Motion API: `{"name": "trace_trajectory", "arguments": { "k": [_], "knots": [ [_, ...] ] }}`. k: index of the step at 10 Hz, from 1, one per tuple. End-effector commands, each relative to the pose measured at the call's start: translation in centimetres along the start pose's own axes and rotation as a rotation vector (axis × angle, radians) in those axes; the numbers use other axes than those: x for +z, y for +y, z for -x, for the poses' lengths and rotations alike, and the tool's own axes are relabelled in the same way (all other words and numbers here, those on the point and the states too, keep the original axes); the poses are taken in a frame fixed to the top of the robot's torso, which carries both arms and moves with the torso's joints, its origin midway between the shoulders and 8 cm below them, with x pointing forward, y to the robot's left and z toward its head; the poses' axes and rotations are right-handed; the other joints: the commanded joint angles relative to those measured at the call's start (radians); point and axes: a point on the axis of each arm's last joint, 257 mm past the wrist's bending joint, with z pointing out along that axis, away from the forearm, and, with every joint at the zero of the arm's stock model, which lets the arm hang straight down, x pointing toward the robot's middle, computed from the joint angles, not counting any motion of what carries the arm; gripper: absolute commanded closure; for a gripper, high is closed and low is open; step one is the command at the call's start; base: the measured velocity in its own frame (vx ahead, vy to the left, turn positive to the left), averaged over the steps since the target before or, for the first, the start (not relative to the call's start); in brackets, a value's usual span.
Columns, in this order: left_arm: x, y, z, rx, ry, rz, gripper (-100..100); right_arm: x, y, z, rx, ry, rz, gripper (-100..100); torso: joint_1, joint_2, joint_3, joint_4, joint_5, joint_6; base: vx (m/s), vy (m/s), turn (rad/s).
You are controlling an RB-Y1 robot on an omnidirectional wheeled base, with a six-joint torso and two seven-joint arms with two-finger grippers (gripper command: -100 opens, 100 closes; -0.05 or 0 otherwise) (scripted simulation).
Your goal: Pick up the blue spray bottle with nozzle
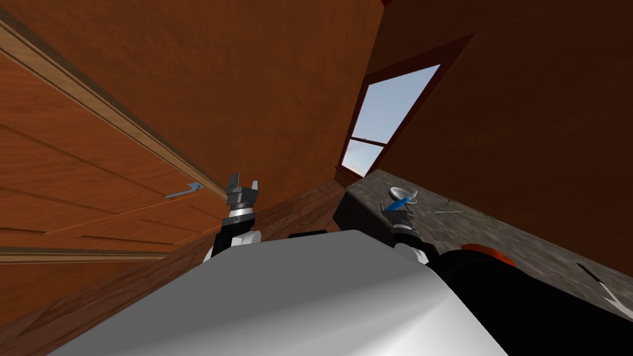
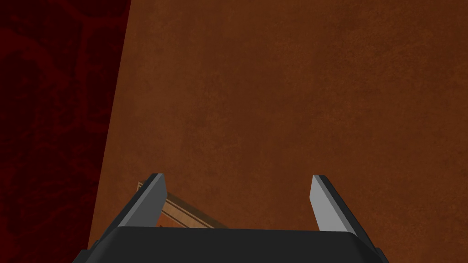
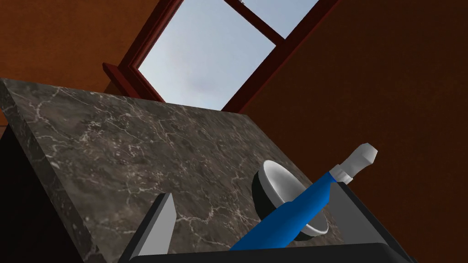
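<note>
Seemingly done reaching: straddling the slanted blue spray bottle (image 3: 297, 207) with right fingers (image 3: 162, 223) spread, not pinching, just short of a bowl (image 3: 279, 182) on the marble tabletop (image 3: 137, 146). Remaining: close, lift. Holding left fingers (image 2: 148, 201) spread, idle.

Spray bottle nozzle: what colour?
Light grey nozzle on the slim blue spray bottle; clearest in right wrist view.

A bowl (image 3: 279, 187) sits at the right gripper's (image 3: 251, 194) 12 o'clock, blocking the way ahead, while bare marble counter (image 3: 137, 146) lies open at 10 o'clock.
</note>
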Motion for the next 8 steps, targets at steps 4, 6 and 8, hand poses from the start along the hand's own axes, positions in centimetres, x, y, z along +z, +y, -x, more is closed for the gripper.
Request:
{"name": "trace_trajectory", "arguments": {
  "k": [4, 6, 8],
  "knots": [
    [0.0, 0.0, 0.0, 0.000, 0.000, 0.000, 0, -0.5, 1.2, 3.5, 0.080, -0.083, -0.004, -100, 0.000, 0.000, 0.000, 0.000, 0.000, 0.000, 0.037, 0.040, 0.023],
    [0.0, 0.0, 0.0, 0.000, 0.000, 0.000, 0, -1.0, 2.1, 5.9, 0.107, -0.141, -0.010, -100, -0.001, 0.000, 0.000, 0.000, 0.000, 0.000, 0.051, 0.052, 0.055],
    [0.0, 0.0, 0.0, 0.000, 0.000, 0.000, 0, -1.7, 3.2, 8.4, 0.137, -0.199, -0.012, -100, -0.001, 0.001, 0.000, 0.000, 0.000, 0.000, 0.043, 0.040, 0.027]
  ]
}}
